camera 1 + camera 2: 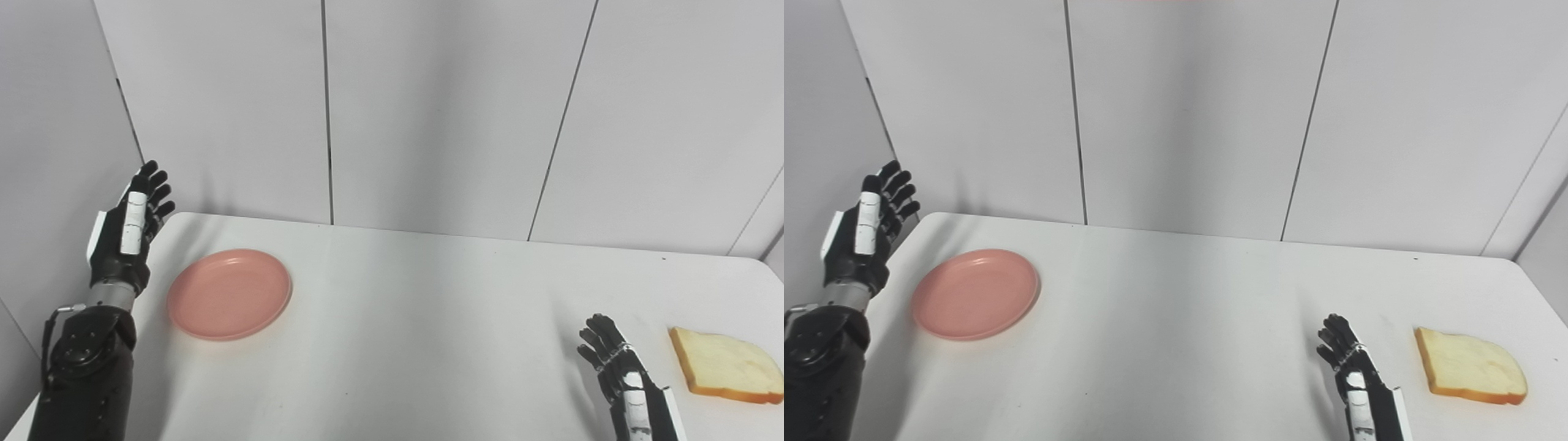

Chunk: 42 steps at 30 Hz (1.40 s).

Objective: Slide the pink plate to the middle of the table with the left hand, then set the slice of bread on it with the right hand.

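A pink plate [229, 293] lies flat on the left part of the white table [416, 318]. My left hand [131, 226] is raised over the table's left edge, a little left of the plate and not touching it; its fingers are spread and it holds nothing. A slice of bread [726, 365] with a tan crust lies flat near the right front corner. My right hand [618, 373] stands just left of the bread, apart from it, fingers apart and empty.
Grey wall panels [429, 110] rise close behind the table's far edge, and another panel stands at the left beside my left arm. The table's right edge runs just beyond the bread.
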Motion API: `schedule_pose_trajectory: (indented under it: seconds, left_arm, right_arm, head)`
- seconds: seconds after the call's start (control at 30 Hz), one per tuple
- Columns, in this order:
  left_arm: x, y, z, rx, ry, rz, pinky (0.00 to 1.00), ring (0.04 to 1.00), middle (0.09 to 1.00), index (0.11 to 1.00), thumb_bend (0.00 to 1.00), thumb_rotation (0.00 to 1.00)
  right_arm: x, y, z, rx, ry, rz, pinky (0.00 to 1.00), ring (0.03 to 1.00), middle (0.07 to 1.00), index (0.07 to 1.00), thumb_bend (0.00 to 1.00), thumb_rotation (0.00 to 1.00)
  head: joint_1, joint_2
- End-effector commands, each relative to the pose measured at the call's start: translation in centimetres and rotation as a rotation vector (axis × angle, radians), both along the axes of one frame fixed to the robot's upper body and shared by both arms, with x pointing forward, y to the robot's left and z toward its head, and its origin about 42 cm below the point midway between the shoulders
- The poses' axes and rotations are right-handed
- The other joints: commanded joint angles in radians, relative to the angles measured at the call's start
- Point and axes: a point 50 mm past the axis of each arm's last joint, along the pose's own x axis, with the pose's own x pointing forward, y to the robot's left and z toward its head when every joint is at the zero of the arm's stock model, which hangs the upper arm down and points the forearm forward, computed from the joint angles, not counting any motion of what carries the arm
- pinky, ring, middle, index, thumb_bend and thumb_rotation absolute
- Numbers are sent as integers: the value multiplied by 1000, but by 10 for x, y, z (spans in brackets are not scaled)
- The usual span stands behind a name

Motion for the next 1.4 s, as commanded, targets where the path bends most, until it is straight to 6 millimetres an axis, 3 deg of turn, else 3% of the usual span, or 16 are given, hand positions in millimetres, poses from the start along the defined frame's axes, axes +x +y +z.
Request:
schedule_pose_trajectory:
  seconds: [0.0,0.33,0.53,0.9,1.17,1.37]
  left_arm:
    - [15,10,33,7,-133,5,910,956,952,924,1000,913]
    - [28,20,6,-33,-86,51,873,915,937,915,1000,935]
    - [35,15,-11,-52,-46,68,853,889,920,898,1000,890]
    - [40,0,-41,-88,14,66,837,877,892,880,941,900]
    - [43,-8,-66,-103,57,16,868,871,886,884,1000,860]
    - [42,-13,-76,-111,66,-5,817,865,881,866,1000,836]
  right_arm:
    - [-26,6,-56,32,187,-12,873,878,884,860,807,945]
    - [-26,6,-56,25,185,-11,861,872,875,861,806,952]
    - [-28,6,-55,26,187,-8,860,871,867,860,806,949]
    - [-29,4,-53,17,189,-8,843,859,854,853,829,945]
    - [-31,4,-53,18,188,-7,838,852,845,846,820,941]
    - [-32,4,-52,15,191,-5,833,850,846,846,820,941]
  head:
    - [1,0]
    - [-1,5]
    - [-4,11]
    - [-6,18]
    - [-10,27]
    - [-13,33]
